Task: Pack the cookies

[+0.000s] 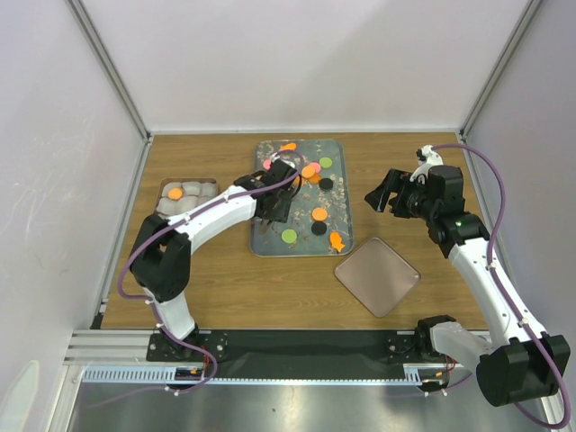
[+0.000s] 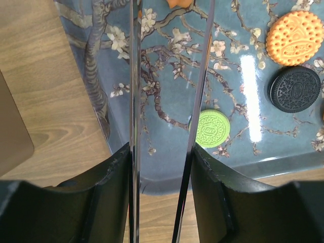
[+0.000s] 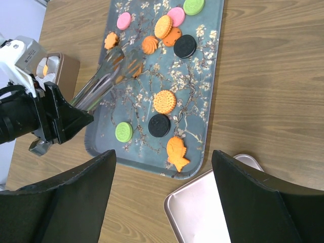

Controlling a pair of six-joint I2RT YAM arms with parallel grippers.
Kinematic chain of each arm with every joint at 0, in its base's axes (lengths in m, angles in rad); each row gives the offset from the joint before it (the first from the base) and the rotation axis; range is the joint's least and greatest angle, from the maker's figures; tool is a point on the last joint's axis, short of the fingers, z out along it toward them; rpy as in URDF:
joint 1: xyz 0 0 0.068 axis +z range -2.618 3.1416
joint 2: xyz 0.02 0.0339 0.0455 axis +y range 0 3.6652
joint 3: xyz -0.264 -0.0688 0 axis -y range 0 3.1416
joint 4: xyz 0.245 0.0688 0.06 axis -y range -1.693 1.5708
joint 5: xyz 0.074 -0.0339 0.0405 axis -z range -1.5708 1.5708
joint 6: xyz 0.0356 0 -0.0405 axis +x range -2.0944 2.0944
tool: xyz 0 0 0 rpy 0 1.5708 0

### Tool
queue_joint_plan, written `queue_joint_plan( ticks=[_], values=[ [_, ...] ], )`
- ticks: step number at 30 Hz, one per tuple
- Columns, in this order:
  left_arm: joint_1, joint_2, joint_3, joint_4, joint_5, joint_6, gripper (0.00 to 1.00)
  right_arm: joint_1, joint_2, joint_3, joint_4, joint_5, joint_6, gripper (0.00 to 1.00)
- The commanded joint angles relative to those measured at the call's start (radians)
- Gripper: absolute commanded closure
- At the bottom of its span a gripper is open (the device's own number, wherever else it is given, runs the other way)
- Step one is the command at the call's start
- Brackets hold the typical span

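The left end effector (image 2: 159, 152) is clenched on metal tongs (image 3: 101, 83) over the floral tray (image 1: 270, 238). At far left, a small box (image 1: 209, 185) holds one orange cookie (image 1: 175, 193). The other cookies (image 1: 319, 214) lie on the tray, and no single view shows them all. At right, the right end effector (image 1: 382, 196) gapes wide, empty.

Brown wood-grain table (image 1: 225, 292). White panel walls (image 1: 306, 54) on three sides, metal posts (image 1: 112, 72) at the back corners. Light even, seemingly from overhead; soft shadows.
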Motion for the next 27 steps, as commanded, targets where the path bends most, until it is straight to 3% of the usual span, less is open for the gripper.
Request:
queue_joint_plan(
  ticks=[1, 27],
  values=[
    [-0.024, 0.016, 0.055, -0.011, -0.063, 0.028, 0.49, -0.001, -0.003, 0.010, 0.022, 0.010, -0.006, 0.17],
    [-0.039, 0.059, 0.064, -0.028, -0.073, 0.051, 0.55, -0.001, -0.009, 0.010, 0.019, 0.008, -0.009, 0.17]
  ],
)
